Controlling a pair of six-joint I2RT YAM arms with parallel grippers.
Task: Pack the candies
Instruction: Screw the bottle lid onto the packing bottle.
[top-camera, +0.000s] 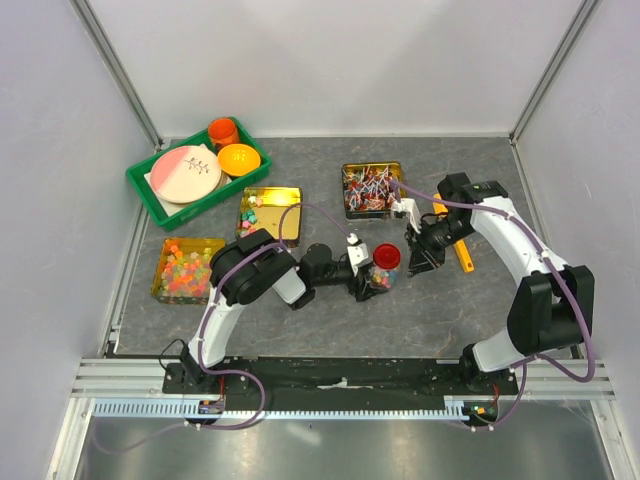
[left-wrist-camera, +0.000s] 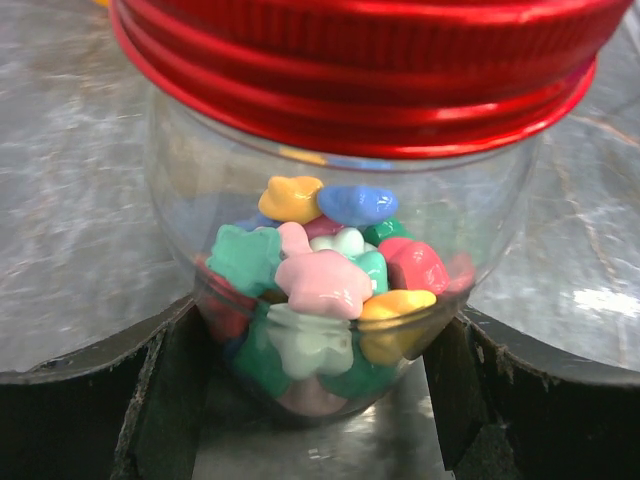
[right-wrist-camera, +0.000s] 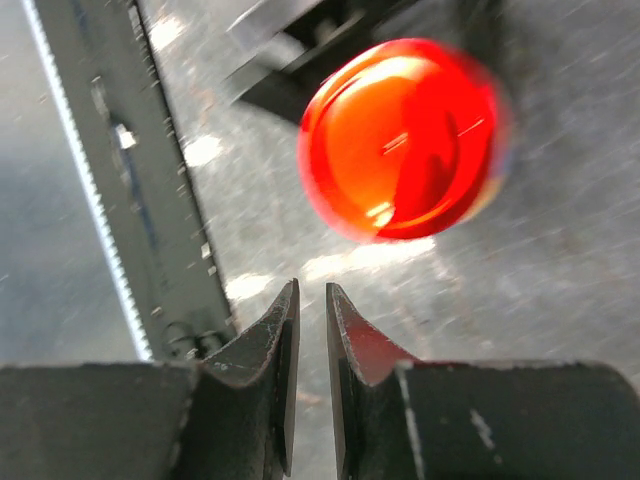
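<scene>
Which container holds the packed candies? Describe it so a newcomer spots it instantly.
Start at the grey table, near its middle, between the two arms. There stands a small clear jar gripped low by the left gripper. Unlike the flat gold tins behind it, it has a red screw lid and holds pastel star candies.

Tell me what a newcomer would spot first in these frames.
The red-lidded jar at table centre, partly filled with pastel star candies, is pinched in the left gripper. The right gripper hangs just to its right, jaws nearly together and empty. At the far left, a green tray holds a plate, an orange cup and an orange bowl.
</scene>
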